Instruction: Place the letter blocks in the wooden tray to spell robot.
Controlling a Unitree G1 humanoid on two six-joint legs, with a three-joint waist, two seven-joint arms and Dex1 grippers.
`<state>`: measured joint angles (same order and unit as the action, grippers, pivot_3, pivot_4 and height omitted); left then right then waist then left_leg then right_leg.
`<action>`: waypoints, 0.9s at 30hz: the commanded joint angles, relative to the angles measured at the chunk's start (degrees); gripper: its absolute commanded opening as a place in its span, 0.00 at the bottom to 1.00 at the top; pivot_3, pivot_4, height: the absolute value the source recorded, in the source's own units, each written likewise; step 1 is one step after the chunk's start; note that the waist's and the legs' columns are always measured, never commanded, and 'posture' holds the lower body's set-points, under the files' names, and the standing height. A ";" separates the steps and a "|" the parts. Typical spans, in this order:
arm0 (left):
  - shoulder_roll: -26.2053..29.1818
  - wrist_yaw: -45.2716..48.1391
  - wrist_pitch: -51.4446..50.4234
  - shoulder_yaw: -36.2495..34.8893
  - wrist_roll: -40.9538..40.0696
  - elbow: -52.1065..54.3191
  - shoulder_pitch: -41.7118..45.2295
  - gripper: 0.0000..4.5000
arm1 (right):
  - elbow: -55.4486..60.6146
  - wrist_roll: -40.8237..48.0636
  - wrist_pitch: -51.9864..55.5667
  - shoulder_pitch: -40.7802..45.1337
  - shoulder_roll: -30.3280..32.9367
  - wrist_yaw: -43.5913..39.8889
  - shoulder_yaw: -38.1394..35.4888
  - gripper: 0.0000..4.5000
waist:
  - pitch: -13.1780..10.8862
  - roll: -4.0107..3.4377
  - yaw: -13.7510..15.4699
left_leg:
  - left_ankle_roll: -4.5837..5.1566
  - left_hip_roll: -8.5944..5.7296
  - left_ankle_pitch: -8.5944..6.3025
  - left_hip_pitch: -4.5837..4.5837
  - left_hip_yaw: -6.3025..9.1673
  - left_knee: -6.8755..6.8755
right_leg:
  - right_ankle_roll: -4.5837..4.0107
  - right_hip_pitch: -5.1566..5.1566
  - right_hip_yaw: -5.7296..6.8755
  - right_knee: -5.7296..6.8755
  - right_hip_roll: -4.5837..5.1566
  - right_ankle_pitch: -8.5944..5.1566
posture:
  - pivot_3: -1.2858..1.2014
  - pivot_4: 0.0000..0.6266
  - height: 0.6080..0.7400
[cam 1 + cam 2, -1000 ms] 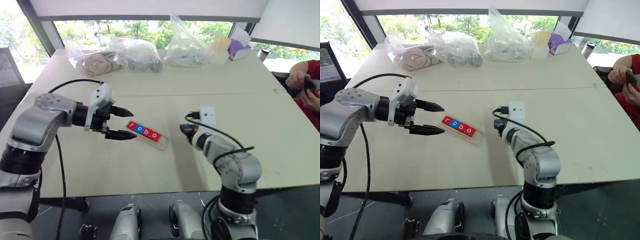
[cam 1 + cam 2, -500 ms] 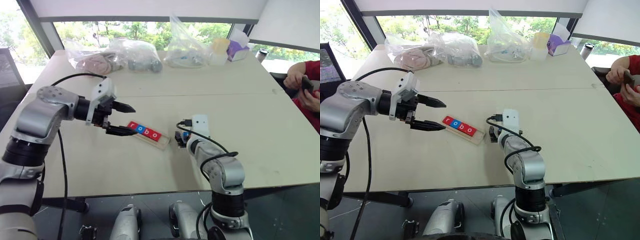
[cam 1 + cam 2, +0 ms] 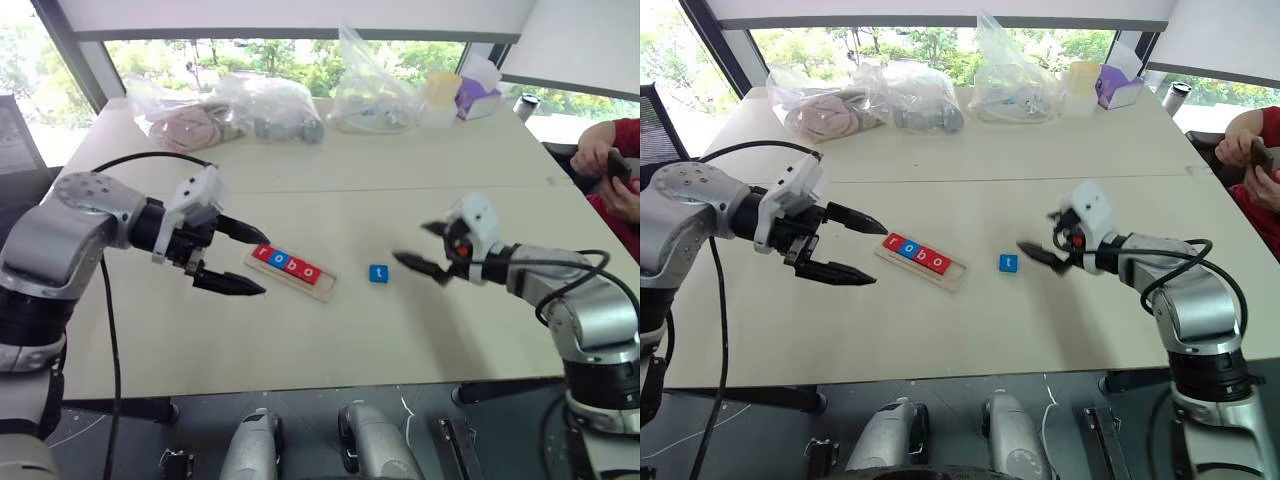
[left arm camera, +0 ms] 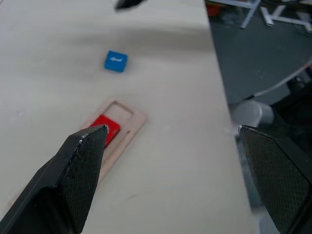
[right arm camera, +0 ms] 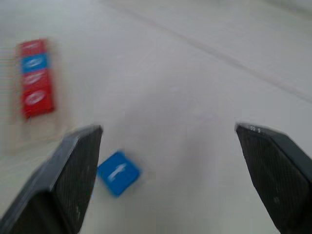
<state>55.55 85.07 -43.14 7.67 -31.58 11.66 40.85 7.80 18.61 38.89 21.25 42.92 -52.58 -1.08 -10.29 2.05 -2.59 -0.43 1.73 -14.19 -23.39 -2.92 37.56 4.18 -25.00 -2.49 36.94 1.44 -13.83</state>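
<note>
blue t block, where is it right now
The blue t block lies flat on the table, just right of the wooden tray, between it and the open right end effector.

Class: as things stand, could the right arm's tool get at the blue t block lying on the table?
Probably yes. The blue t block lies alone on bare table beside the wooden tray, and the right tool hovers open close by, nothing between them.

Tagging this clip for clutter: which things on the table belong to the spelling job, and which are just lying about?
Job: wooden tray holding r, o, b, o; blue t block loose beside it.
Lying about: plastic bags, purple tissue box, pale cup.
</note>
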 commanded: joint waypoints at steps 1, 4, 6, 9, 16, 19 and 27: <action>1.49 -0.62 -1.20 -1.78 -1.39 3.27 -0.64 1.00 | -9.80 -4.46 -13.11 2.72 2.31 -8.40 5.17 0.99 | 0.00 0.00 -0.27 | 0.00 -0.02 0.00 0.02 -0.01 -0.01 | 0.00 -0.04 -0.09 0.01 -0.02 0.00 | 0.52 0.24 1.00; 2.28 -2.15 -2.52 -3.41 -2.38 3.69 -1.94 1.00 | -18.32 -7.90 -19.53 5.93 0.22 -8.40 8.00 0.99 | -0.01 -0.02 -0.49 | 0.00 -0.01 0.00 0.03 -0.03 0.05 | 0.01 -0.09 -0.13 0.12 -0.05 0.01 | 0.52 0.24 1.00; 2.36 -4.32 -4.71 -5.23 -3.92 4.10 -3.08 1.00 | -24.73 -10.55 -25.75 7.54 -1.20 -10.08 10.53 0.99 | -0.02 -0.01 -0.63 | 0.00 0.01 0.00 0.02 -0.02 0.11 | 0.00 -0.11 -0.14 0.16 -0.08 0.02 | 0.52 0.24 1.00; 3.18 -6.38 -6.32 -7.00 -4.94 5.02 -5.58 1.00 | -29.52 -10.53 -30.74 8.73 -3.50 -13.26 11.45 0.99 | -0.02 0.01 -0.54 | 0.00 0.04 0.00 0.00 0.00 0.14 | -0.01 -0.10 -0.14 0.17 -0.08 0.03 | 0.52 0.24 1.00; 4.00 -8.14 -5.14 -7.23 -3.52 3.01 -8.46 1.00 | -36.19 -11.92 -36.96 13.18 -7.78 -16.17 12.12 0.99 | -0.02 0.00 -0.68 | 0.00 0.07 0.01 0.02 -0.02 0.20 | -0.03 -0.08 -0.15 0.20 -0.04 0.05 | 0.52 0.24 1.00; 3.94 -9.14 -5.09 -7.22 -3.21 2.87 -8.58 1.00 | -37.60 -12.14 -37.04 14.09 -9.61 -15.95 12.17 0.99 | -0.02 0.00 -0.65 | 0.00 0.08 0.01 0.02 -0.01 0.22 | -0.04 -0.07 -0.15 0.23 -0.05 0.06 | 0.52 0.24 1.00; 4.53 -9.92 -3.71 -7.14 -1.88 2.46 -9.82 1.00 | -39.82 -13.66 -40.21 13.47 -9.25 -17.45 12.75 0.26 | -0.02 0.00 -0.20 | 0.00 0.08 0.00 0.02 -0.02 0.30 | -0.05 -0.03 -0.15 0.23 0.00 0.06 | 0.52 0.24 1.00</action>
<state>58.98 75.06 -47.86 1.51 -33.72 13.53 30.83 -31.26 6.35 -0.85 34.86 33.00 -70.13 11.49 -10.31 2.05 -2.79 -0.43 1.81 -14.18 -23.35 -2.94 37.88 4.13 -24.99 -2.64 37.18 1.43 -13.77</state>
